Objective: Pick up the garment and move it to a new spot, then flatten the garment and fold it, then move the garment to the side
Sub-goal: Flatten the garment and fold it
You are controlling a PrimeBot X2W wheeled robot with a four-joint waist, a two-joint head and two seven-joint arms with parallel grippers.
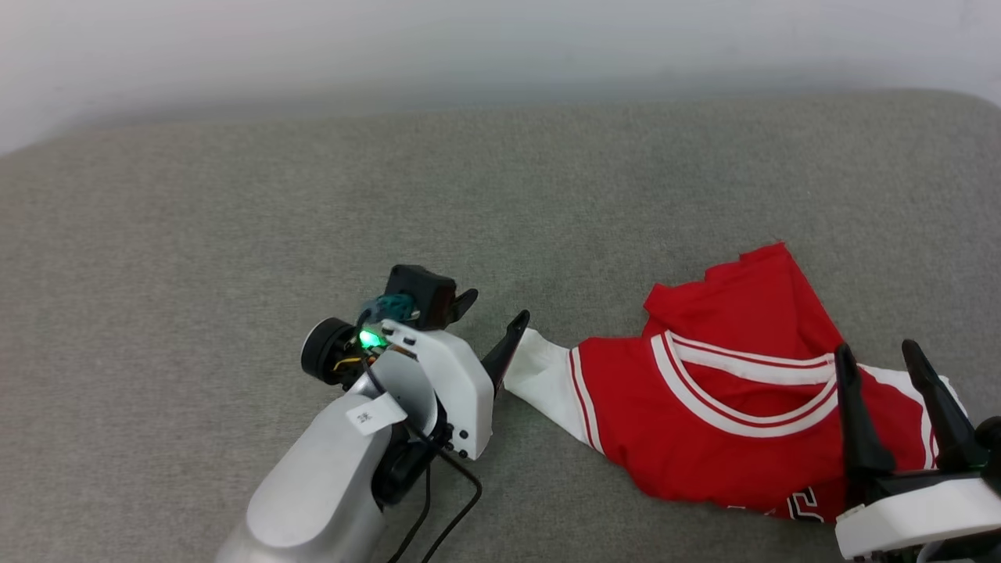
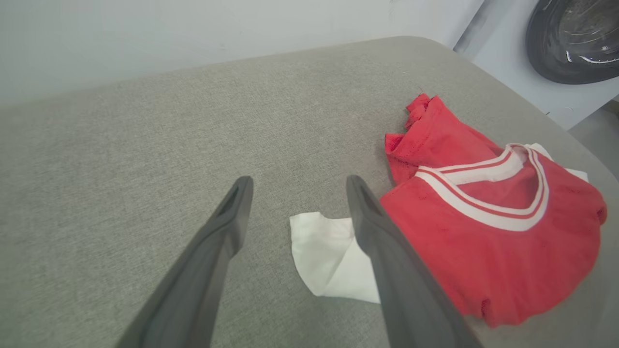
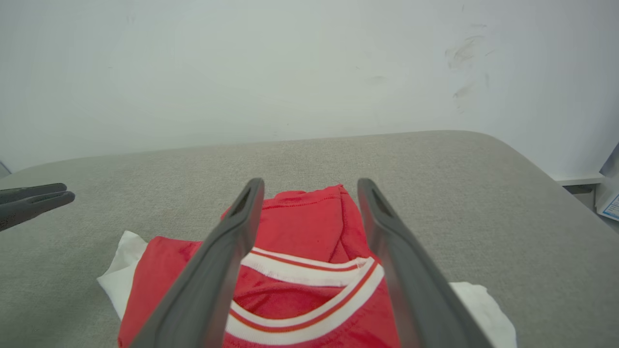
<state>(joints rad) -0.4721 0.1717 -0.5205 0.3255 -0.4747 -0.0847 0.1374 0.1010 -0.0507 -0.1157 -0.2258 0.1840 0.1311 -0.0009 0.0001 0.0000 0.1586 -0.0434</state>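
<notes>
The garment point(image 1: 727, 407), a red jersey with white sleeves and a red-white striped neck trim, lies crumpled on the grey cushion at the right; black white-outlined letters peek out at its near edge. My left gripper point(image 1: 493, 309) hangs open just left of the white sleeve point(image 2: 329, 256), above the cushion and holding nothing. My right gripper point(image 1: 880, 356) stands open over the jersey's right side, its fingers astride the collar point(image 3: 309, 295) with nothing between them. The garment point(image 2: 488, 222) fills the right of the left wrist view.
The grey upholstered surface point(image 1: 313, 219) stretches wide to the left and far side, ending at a pale wall point(image 1: 469, 47). A dark round machine door point(image 2: 575, 38) shows beyond the cushion's right edge. The left fingertips point(image 3: 34, 198) appear at the left of the right wrist view.
</notes>
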